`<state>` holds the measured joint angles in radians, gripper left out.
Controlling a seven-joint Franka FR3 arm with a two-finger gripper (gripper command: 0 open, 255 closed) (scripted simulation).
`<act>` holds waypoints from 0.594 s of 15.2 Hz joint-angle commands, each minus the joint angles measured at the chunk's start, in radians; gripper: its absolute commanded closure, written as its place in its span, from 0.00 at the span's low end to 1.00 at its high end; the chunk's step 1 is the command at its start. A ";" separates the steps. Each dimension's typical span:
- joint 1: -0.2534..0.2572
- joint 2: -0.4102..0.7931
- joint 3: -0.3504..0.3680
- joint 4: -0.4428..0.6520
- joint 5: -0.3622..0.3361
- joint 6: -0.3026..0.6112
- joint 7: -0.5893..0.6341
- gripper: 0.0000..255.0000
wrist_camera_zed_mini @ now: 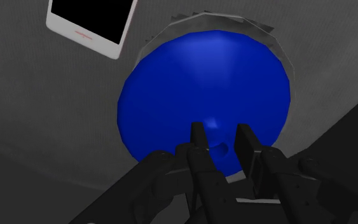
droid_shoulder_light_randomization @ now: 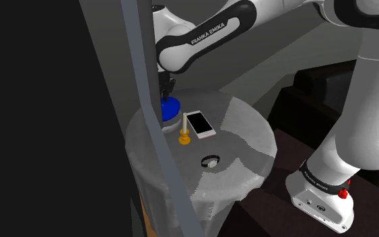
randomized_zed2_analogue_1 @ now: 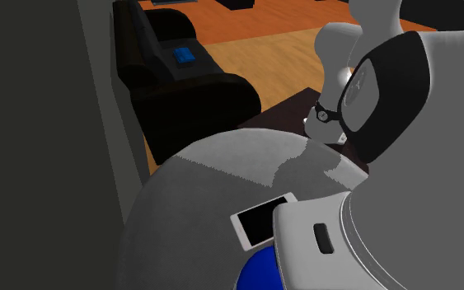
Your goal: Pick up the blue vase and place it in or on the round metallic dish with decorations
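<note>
My fingers (wrist_camera_zed_mini: 201, 137) pinched the vase (wrist_camera_zed_mini: 203, 83) by its small neck, inside the dish (wrist_camera_zed_mini: 279, 48) rim on the table (droid_shoulder_light_randomization: 242, 134). It looked smooth, slippery and breakable, so the neck was my hold.

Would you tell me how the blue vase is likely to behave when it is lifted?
The blue vase looks smooth, so it may slip. Its round, bulging body would probably roll if tipped. It looks rigid, likely keeping its shape under the end effector.
</note>
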<state>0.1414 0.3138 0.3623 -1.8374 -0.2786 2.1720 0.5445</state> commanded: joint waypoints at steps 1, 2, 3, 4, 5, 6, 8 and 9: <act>0.000 0.005 -0.002 -0.010 -0.004 0.016 0.004 1.00; 0.000 0.005 -0.002 -0.010 -0.004 0.016 0.004 1.00; 0.000 0.005 -0.002 -0.010 -0.004 0.016 0.004 1.00; 0.000 0.005 -0.002 -0.010 -0.004 0.016 0.004 1.00; 0.000 0.005 -0.002 -0.010 -0.004 0.016 0.004 1.00; 0.000 0.005 -0.002 -0.010 -0.004 0.016 0.004 1.00; 0.000 0.005 -0.002 -0.010 -0.004 0.016 0.004 1.00; 0.000 0.005 -0.002 -0.010 -0.004 0.016 0.004 0.00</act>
<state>0.1415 0.3190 0.3606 -1.8477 -0.2830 2.1875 0.5482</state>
